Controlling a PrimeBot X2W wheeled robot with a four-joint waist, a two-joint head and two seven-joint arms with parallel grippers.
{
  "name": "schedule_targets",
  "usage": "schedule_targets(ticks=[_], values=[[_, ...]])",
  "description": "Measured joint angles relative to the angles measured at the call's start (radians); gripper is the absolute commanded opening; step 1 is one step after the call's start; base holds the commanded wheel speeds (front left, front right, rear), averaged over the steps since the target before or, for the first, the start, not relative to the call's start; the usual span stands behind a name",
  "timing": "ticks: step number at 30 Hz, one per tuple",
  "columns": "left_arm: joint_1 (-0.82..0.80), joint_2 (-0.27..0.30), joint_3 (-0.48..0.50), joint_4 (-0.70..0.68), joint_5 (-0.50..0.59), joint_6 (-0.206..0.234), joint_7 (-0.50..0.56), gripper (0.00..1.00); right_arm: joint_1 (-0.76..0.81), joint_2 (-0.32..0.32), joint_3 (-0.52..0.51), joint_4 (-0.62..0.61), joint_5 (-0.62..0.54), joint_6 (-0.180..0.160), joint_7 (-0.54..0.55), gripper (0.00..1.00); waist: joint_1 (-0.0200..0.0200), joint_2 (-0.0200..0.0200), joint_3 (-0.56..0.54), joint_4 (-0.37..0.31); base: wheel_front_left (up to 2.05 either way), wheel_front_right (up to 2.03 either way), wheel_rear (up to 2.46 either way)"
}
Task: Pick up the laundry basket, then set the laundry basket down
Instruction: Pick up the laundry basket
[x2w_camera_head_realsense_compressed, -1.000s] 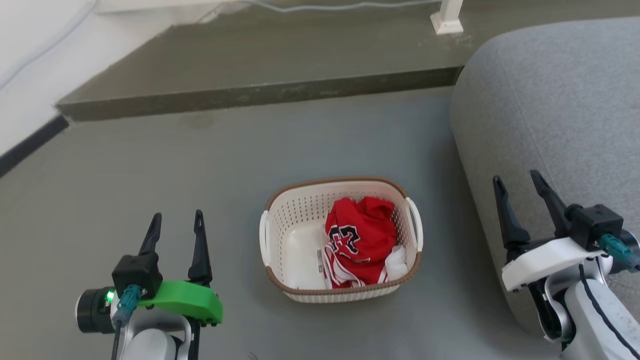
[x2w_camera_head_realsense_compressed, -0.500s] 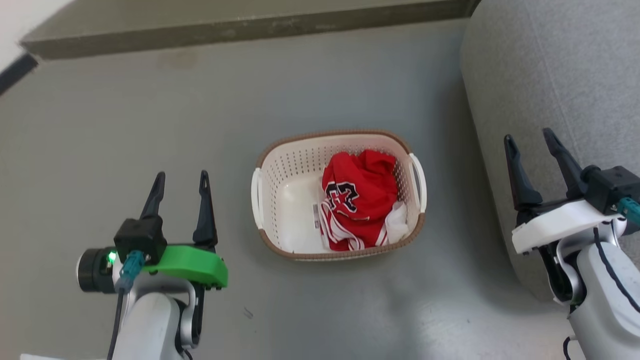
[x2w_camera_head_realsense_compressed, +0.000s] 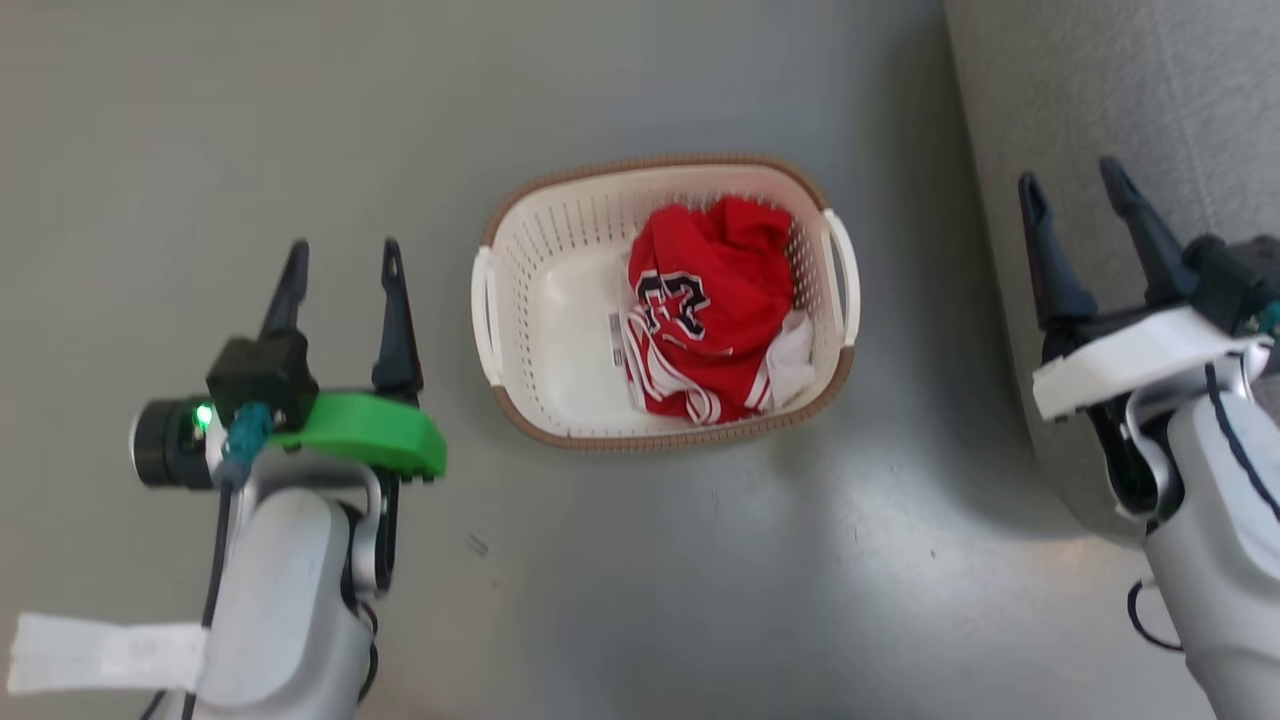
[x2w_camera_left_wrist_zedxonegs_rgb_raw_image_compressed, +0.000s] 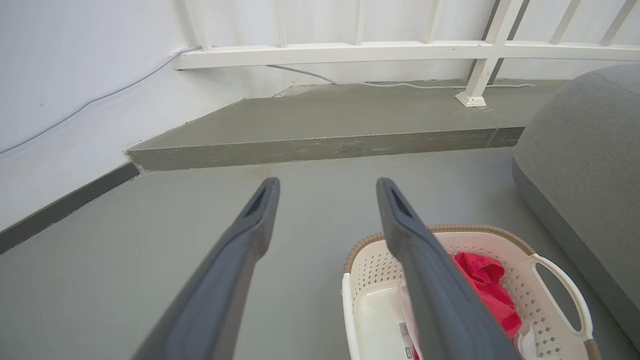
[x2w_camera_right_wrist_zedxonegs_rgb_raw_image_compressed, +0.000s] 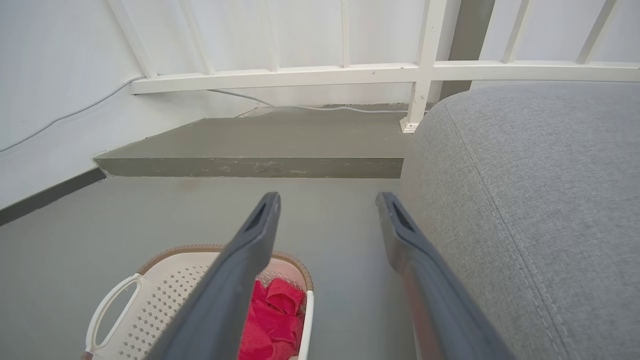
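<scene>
Since 0.5 s ago the whole head view has shifted: the camera has tilted further down, so the raised step has left its top edge and everything sits higher in frame; this is camera motion, not object motion. The small cream-white perforated plastic laundry basket (x2w_camera_head_realsense_compressed: 556, 330) with a brown woven-look rim stands upright on the smooth grey floor (x2w_camera_head_realsense_compressed: 250, 120) as before, between the two arms and just beside the grey upholstered sofa (x2w_camera_head_realsense_compressed: 1130, 90) on the robot's right. The left gripper (x2w_camera_head_realsense_compressed: 343, 246) stays spread and empty, near the basket's left side but apart from it. The right gripper (x2w_camera_head_realsense_compressed: 1068, 172) likewise stays spread and empty, in front of the sofa's rounded flank and apart from the basket. Room, from the left wrist view: a low grey concrete step (x2w_camera_left_wrist_zedxonegs_rgb_raw_image_compressed: 325, 120) behind the floor, a white wall (x2w_camera_left_wrist_zedxonegs_rgb_raw_image_compressed: 75, 75) with a thin pale cable (x2w_camera_left_wrist_zedxonegs_rgb_raw_image_compressed: 100, 100) along it, a dark skirting strip (x2w_camera_left_wrist_zedxonegs_rgb_raw_image_compressed: 65, 205) and a white railing (x2w_camera_left_wrist_zedxonegs_rgb_raw_image_compressed: 400, 49). Count: one basket; two white side handles, left (x2w_camera_head_realsense_compressed: 484, 310) and right (x2w_camera_head_realsense_compressed: 846, 280); one crumpled red jersey (x2w_camera_head_realsense_compressed: 715, 290) with white trim, lying in the basket's right half; two grippers, two dark fingers each.
</scene>
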Motion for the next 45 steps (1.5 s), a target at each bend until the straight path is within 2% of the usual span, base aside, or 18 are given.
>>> schedule_targets(ticks=[11,18,35,45], values=[[-0.176,-0.006,-0.015,0.074,-0.028,0.002,0.037,1.0,-0.154,-0.007,0.002,0.074,0.009,0.02,-0.002,1.0,0.0001,0.0,0.141,-0.003,0.0,0.0,0.0],[-0.263,-0.01,-0.031,0.174,-0.038,0.002,0.051,1.0,-0.219,0.004,0.038,0.164,0.007,0.036,-0.003,1.0,0.0001,0.0,0.215,-0.002,0.0,0.0,0.0],[-0.371,-0.014,-0.071,0.38,-0.101,0.002,0.116,1.0,-0.33,0.059,0.105,0.351,0.008,0.046,-0.003,1.0,0.0001,0.0,0.294,-0.014,0.0,0.0,0.0],[-0.432,-0.015,-0.097,0.467,-0.15,-0.016,0.131,1.0,-0.393,0.078,0.139,0.45,0.009,0.055,-0.003,1.0,0.0001,0.0,0.353,-0.027,0.0,0.0,0.0]])
